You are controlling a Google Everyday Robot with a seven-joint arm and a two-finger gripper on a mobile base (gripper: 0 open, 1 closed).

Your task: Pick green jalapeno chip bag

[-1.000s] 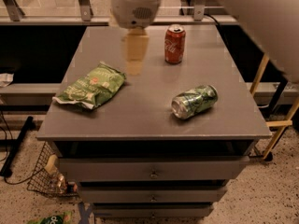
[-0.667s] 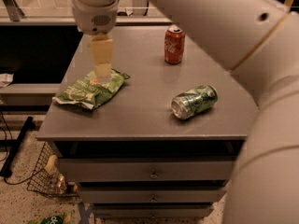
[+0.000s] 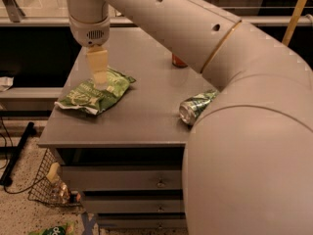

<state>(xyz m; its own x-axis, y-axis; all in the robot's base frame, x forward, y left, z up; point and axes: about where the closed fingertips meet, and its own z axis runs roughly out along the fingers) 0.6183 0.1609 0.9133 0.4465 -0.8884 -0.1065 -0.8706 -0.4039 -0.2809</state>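
The green jalapeno chip bag point(image 3: 94, 94) lies flat and crinkled on the left part of the grey table point(image 3: 142, 116). My gripper point(image 3: 100, 78) hangs from the white arm that crosses the view, and its cream tip is over the bag's upper middle. Only one cream finger point(image 3: 97, 64) shows, seen edge on.
A dented green-and-silver soda can point(image 3: 195, 107) lies on its side at the table's right, partly behind my arm. The red cola can point(image 3: 178, 61) stands at the back, mostly hidden by the arm. A wire basket point(image 3: 49, 185) sits on the floor at the lower left, drawers below the tabletop.
My gripper has moved left and down, from above the table's back centre to over the chip bag. The arm now fills the right of the view and covers most of the red can.
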